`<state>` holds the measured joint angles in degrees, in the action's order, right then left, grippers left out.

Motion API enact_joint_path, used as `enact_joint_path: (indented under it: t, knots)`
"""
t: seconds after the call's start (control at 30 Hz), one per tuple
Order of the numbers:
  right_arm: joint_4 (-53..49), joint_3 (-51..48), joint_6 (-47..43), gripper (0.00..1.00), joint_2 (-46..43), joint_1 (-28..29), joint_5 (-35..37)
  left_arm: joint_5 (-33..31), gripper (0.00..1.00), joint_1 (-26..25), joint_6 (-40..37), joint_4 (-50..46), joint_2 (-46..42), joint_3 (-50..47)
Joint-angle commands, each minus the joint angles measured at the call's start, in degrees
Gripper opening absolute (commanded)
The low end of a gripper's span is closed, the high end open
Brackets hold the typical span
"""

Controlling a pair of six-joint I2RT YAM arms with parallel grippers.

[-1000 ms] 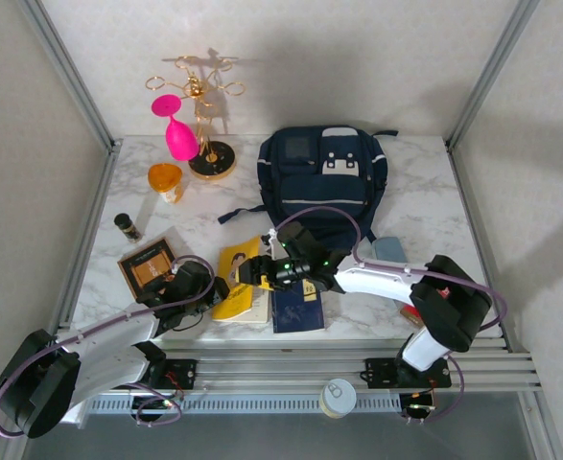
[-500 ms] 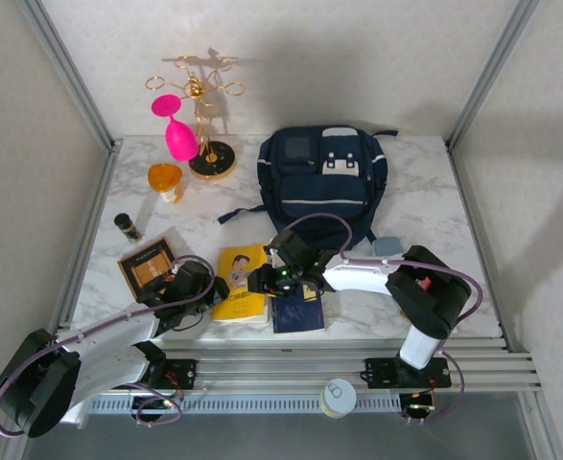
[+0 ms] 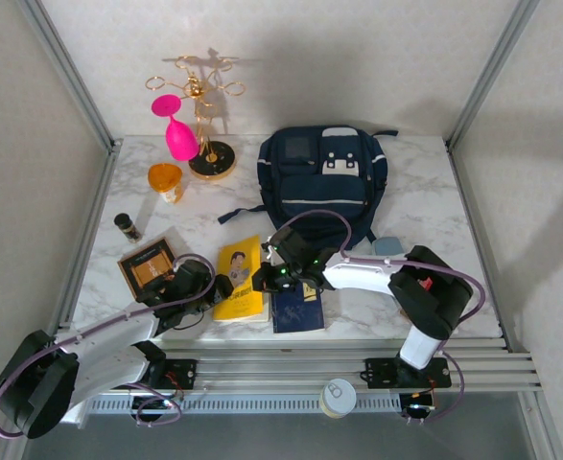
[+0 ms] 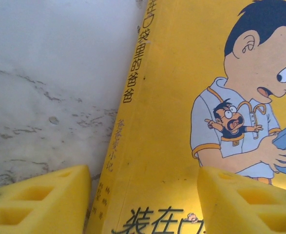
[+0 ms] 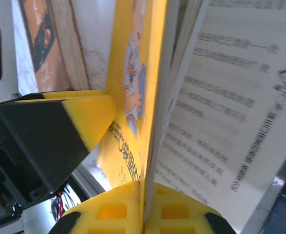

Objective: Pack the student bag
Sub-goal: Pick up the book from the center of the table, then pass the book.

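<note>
The student bag (image 3: 324, 182), navy blue with pale stripes, lies at the back middle of the table. In front of it is a yellow comic-cover book (image 3: 240, 273). My right gripper (image 3: 262, 281) is shut on the right edge of this book (image 5: 133, 87), pinching the cover and a few pages between its pads (image 5: 143, 204); printed pages fan open beside it. My left gripper (image 3: 220, 287) is at the book's left edge, open. Its yellow fingers (image 4: 40, 200) stand apart over the spine side of the cover (image 4: 181, 97).
A navy blue book (image 3: 295, 309) lies under my right arm. A brown and orange book (image 3: 148, 264) sits at the left, with a small dark bottle (image 3: 126, 225), orange cup (image 3: 165, 179), pink glass (image 3: 178, 134) and gold stand (image 3: 207, 153) behind it. A pale blue object (image 3: 388, 246) lies right of the bag.
My right gripper has moved in to the yellow book's right edge and shut on it. My left gripper has opened a little at the book's left edge.
</note>
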<state>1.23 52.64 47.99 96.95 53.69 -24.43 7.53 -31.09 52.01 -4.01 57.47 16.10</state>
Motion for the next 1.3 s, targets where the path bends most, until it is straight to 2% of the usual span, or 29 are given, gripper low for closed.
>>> enact_joint_path:
  t: [0.0,0.27,0.43,0.53,0.7,0.87,1.03,1.27]
  knots:
    - [1.8,2.6,-4.21,0.0,-3.71,-1.25,-3.06,1.55,0.63,2.28,-1.94,-3.89,-2.45,1.99]
    - [1.23,4.24,-7.12,0.0,-7.6,-5.16,-8.3,11.22,0.75,8.99,-3.68,-1.81,-7.58,0.7]
    - [1.25,7.1,-8.83,0.0,-8.05,-5.98,-11.95,19.27,0.86,10.85,0.17,8.03,-9.17,-2.3]
    - [2.46,6.99,-8.72,0.0,-9.2,-6.87,-13.65,21.9,0.91,10.96,2.0,12.66,-9.31,-3.26]
    - [5.71,5.24,-6.8,0.0,-9.28,-7.15,-16.28,26.34,0.93,10.94,6.61,23.77,-8.7,-5.47]
    - [8.14,1.94,-5.8,0.0,-9.4,-8.31,-16.47,27.98,0.87,10.66,11.77,32.17,-10.41,-7.58]
    - [6.85,-0.52,-6.76,0.0,-10.32,-9.53,-15.94,27.69,0.78,10.61,11.84,30.64,-12.29,-7.48]
    - [5.34,-2.45,-8.3,0.0,-9.22,-10.15,-15.63,26.77,0.53,8.56,12.16,30.86,-10.54,-7.49]
